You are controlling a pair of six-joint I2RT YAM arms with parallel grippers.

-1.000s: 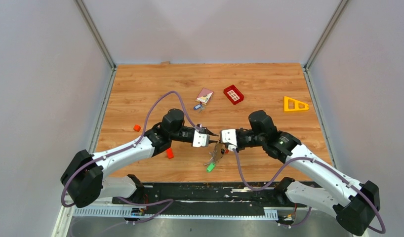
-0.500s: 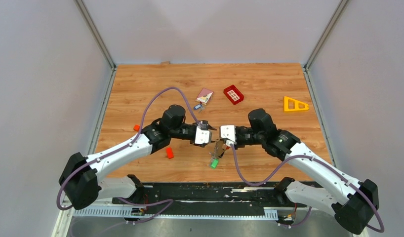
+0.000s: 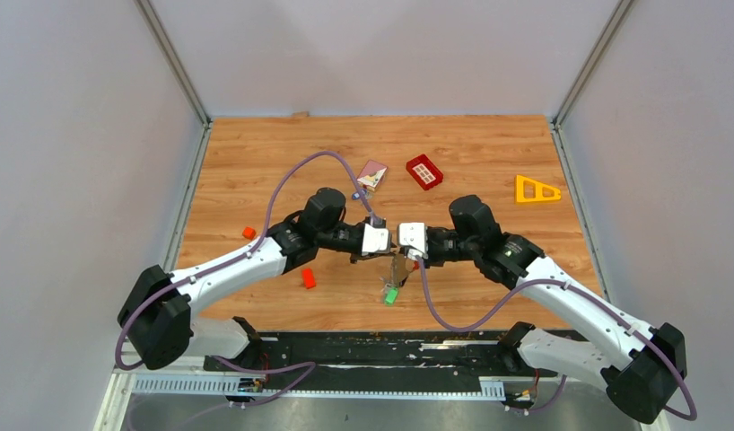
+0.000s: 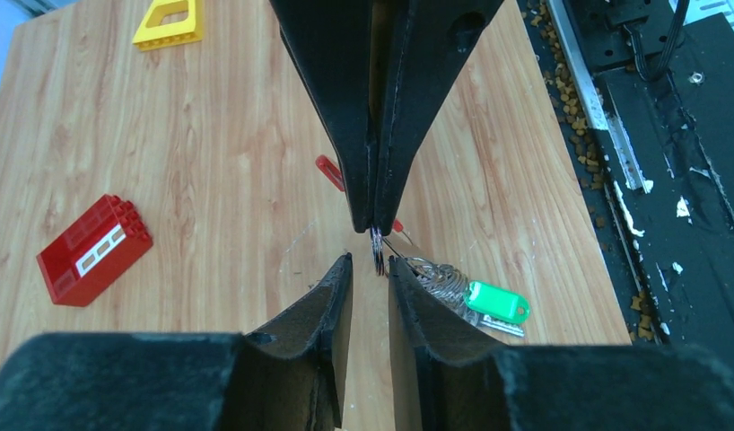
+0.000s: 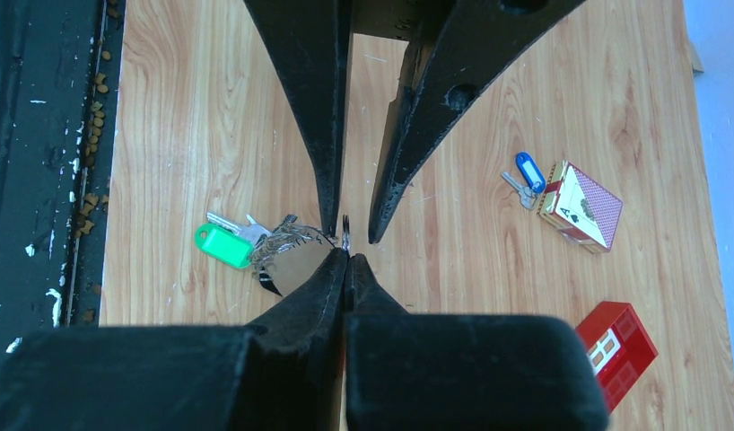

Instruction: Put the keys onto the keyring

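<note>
Steel loop of the keyring stands edge-on, clenched at the tips of your right gripper. Your left gripper is parted, one finger on each side of that loop, seemingly not gripping. The green key trails just beside the jaws. The blue key lies well behind the left jaws, nearer that arm.

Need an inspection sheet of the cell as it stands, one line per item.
Surface: wood-grain tabletop, crumbs at near edge.
Job's things: keyring between the pincers; green key by it; blue key beside card box.
Clutter: red brick, yellow triangle, red block, orange block.
Pincers: right pincer shut on the keyring; left pincer open, straddling it.
Cables: purple cables loop off both arms.
Surroundings: grey walls, three sides.
</note>
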